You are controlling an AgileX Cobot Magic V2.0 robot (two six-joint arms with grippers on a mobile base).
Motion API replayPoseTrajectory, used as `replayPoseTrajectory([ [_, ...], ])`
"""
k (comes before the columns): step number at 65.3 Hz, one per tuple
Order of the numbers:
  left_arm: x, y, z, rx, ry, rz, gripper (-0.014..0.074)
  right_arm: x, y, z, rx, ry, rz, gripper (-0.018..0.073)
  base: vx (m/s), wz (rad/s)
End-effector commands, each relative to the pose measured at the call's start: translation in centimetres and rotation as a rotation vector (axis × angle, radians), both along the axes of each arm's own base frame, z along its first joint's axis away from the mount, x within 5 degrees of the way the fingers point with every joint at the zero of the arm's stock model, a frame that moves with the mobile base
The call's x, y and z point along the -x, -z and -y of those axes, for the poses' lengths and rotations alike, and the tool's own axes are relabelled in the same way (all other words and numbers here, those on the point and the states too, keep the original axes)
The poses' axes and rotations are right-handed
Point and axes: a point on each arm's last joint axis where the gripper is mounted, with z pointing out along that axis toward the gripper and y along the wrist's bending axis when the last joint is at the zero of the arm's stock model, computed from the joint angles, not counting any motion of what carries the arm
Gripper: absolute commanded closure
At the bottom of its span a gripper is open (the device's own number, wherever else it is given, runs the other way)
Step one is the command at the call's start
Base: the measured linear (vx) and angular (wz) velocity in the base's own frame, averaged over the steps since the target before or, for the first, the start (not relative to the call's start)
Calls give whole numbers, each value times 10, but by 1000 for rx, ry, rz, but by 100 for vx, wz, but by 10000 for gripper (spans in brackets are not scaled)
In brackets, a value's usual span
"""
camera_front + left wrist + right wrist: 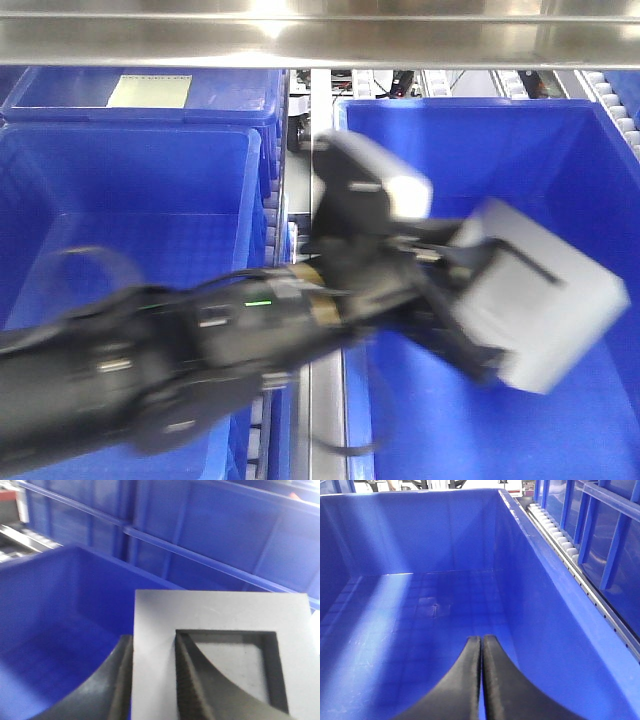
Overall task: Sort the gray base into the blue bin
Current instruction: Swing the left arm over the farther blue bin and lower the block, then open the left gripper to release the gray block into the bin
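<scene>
Clamping gray base: left hand grips block wall, one finger outside, other inside square recess. In front view, left hand holds gray base tilted in air above right-side blue bin, clear of floor. Right hand with fingers pressed together, holding nothing, hovers inside a bin; which one, cannot tell. Step, as judged: carry phase, nearly at drop point. Next move calls for lowering inside walls, then parting fingers to release.

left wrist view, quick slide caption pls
Left gripper pinching one wall of the gray base above a blue bin.
</scene>
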Motion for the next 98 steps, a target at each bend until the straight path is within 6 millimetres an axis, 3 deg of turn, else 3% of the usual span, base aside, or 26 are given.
replayPoseTrajectory([
  [1, -2, -31, 16, 98, 15, 34, 603, 0, -4, 0, 19, 0, 49, 564, 0, 1],
  [20, -33, -1, 65, -179, -11, -142, 603, 0, -4, 0, 19, 0, 49, 564, 0, 0],
  [30, -47, 26, 85, -269, -19, -204, 603, 0, -4, 0, 19, 0, 49, 564, 0, 0],
  [51, -55, 71, 101, -318, -29, -313, 569, 0, -4, 0, 19, 0, 49, 564, 0, 0],
  [64, -55, 81, 102, -352, -29, -334, 478, 0, -4, 0, 19, 0, 49, 564, 0, 0],
  [77, -54, 84, 102, -377, -30, -343, 321, 0, -4, 0, 19, 0, 49, 564, 0, 0],
  [89, -54, 80, 101, -374, -30, -341, 178, 0, -4, 0, 19, 0, 49, 564, 0, 0],
  [98, -52, 69, 98, -358, -29, -329, 143, 0, -4, 0, 19, 0, 49, 564, 0, 0],
])
